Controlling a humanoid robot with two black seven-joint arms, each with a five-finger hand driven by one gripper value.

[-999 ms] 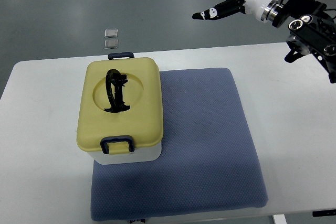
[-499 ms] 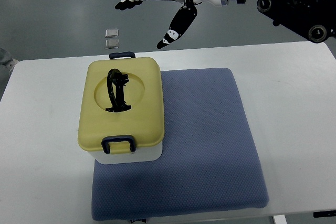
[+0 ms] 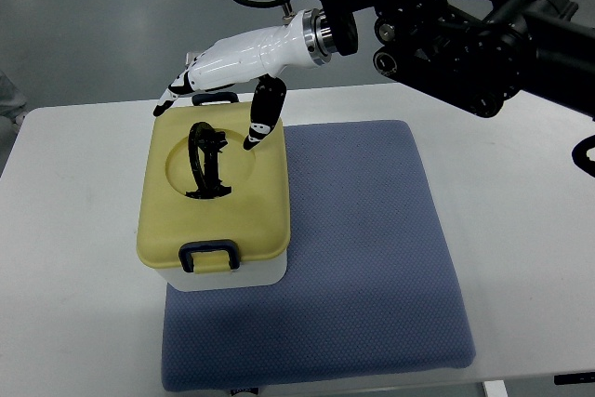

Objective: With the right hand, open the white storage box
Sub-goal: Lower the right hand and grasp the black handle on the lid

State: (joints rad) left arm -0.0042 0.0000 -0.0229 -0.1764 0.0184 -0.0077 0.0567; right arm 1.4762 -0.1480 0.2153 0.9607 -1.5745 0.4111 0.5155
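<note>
Robot's right hand (image 3: 223, 81) reaches over the closed white storage box (image 3: 216, 200) on a desk (image 3: 521, 183).

The storage box — white base under a pale yellow lid (image 3: 223, 220) — sits left of centre in the frame, on the left part of a blue-grey mat (image 3: 372, 258), lid still down. A black carry handle (image 3: 206, 161) lies in the lid's round recess, and a dark blue latch (image 3: 208, 255) shows at the lid's lower edge. The right arm (image 3: 446, 20) enters from the upper right; its white hand hovers at the lid's upper edge, fingers (image 3: 175, 90) spread and grasping nothing — thumb (image 3: 259, 120) pointing down over the lid's upper right area. Whether any fingertip touches the lid cannot be told.
</note>
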